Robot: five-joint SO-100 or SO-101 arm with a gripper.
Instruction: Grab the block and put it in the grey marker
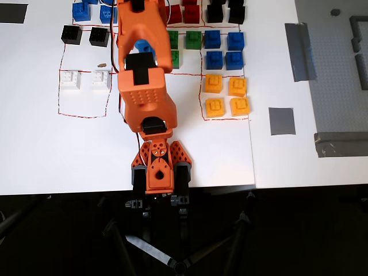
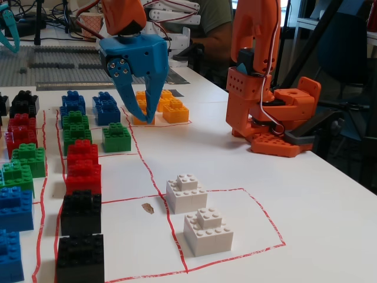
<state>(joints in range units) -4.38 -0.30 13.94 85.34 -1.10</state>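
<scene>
1. The blue plastic gripper (image 2: pixel 148 112) hangs in the upper centre of the fixed view, its pointed fingers closed and holding nothing.
2. The studded black blocks (image 1: pixel 85 35) sit in the upper left of the overhead view.
3. The flat grey marker (image 1: pixel 282 121) lies at centre right, bare.
4. The orange arm (image 1: pixel 144 86) is folded over the table.

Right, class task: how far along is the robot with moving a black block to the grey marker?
Done: nothing yet; the grey marker is bare. In hand: the fingers hang closed and empty in the air. Left: grip a black block, carry it over and set it on the marker.
</scene>
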